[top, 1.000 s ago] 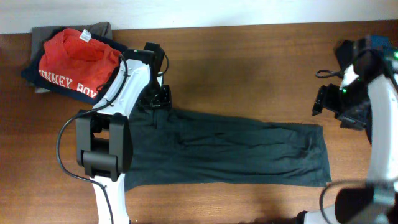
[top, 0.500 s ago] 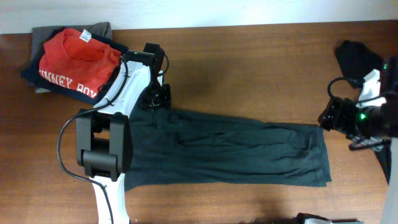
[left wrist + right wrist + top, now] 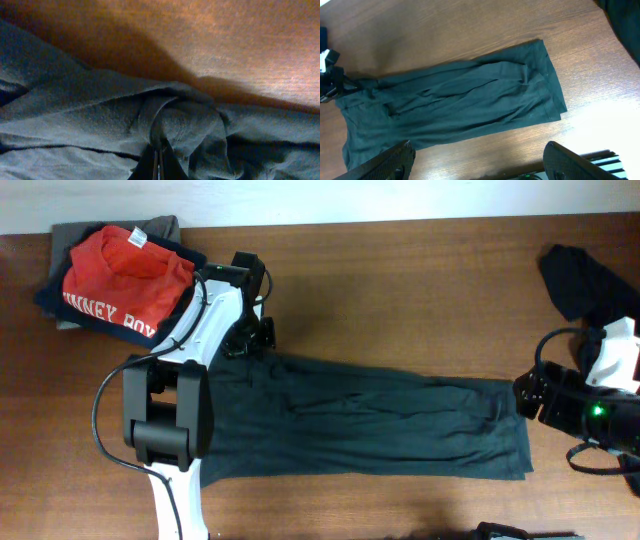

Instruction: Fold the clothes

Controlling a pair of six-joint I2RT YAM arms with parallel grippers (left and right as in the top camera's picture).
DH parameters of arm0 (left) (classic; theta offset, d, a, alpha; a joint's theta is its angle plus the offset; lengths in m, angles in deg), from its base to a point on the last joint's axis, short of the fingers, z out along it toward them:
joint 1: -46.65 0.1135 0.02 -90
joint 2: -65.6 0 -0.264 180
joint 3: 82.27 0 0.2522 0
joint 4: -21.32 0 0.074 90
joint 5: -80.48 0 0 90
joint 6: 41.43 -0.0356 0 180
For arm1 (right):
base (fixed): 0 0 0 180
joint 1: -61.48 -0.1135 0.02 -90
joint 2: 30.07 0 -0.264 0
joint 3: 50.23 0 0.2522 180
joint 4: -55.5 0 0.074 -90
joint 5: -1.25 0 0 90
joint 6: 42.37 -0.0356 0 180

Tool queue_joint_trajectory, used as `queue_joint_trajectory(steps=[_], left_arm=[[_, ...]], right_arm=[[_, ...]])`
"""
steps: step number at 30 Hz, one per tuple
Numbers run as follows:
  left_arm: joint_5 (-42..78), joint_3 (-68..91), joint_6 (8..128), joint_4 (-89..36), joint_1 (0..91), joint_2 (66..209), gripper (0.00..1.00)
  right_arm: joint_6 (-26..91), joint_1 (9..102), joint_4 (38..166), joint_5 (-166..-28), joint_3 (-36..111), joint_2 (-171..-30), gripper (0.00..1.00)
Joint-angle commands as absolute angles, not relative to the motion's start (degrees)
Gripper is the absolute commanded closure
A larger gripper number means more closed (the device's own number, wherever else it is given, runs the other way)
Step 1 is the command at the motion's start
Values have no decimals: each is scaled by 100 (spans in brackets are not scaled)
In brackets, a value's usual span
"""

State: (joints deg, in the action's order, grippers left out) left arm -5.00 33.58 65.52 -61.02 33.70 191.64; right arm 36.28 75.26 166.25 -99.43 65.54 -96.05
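Observation:
One of the clothes, a dark charcoal garment (image 3: 370, 420), lies flat as a long strip across the middle of the table. My left gripper (image 3: 250, 345) sits at its far left corner. The left wrist view shows the left gripper (image 3: 158, 155) shut on a bunched fold of the garment (image 3: 100, 115), the fabric puckering up around the jaws. My right gripper (image 3: 530, 395) hovers just off the strip's right end. Seen from the right wrist, the right gripper (image 3: 479, 150) is open and empty, high over the whole garment (image 3: 455, 100).
A stack of folded clothes topped by a red shirt (image 3: 120, 275) sits at the far left corner. A crumpled black garment (image 3: 580, 280) lies at the far right and also shows as the black garment (image 3: 625, 20). The charcoal garment's right end is near the right gripper.
My left gripper has closed onto the garment's corner fold. The right arm has moved from the far right toward the front edge, beside the garment's right end, jaws widening a little.

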Motion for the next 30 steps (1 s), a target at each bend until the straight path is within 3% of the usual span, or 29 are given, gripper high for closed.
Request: queue_joint_trajectory(steps=[1,11,30], left_arm=[[-479,3351,6548,-6262,3411,19210,99],[-1300,3410,7193,-7258,3411,18817,99],[-1272,3388,7164,-8922,3330,18664,99]], right_arm=[[3682,7530,16660,-10017,6530,-9531,13],[3682,7530,16660,-10017,6109,-9531,13],[3665,7530,16658,-10017,5468,-9498,14]])
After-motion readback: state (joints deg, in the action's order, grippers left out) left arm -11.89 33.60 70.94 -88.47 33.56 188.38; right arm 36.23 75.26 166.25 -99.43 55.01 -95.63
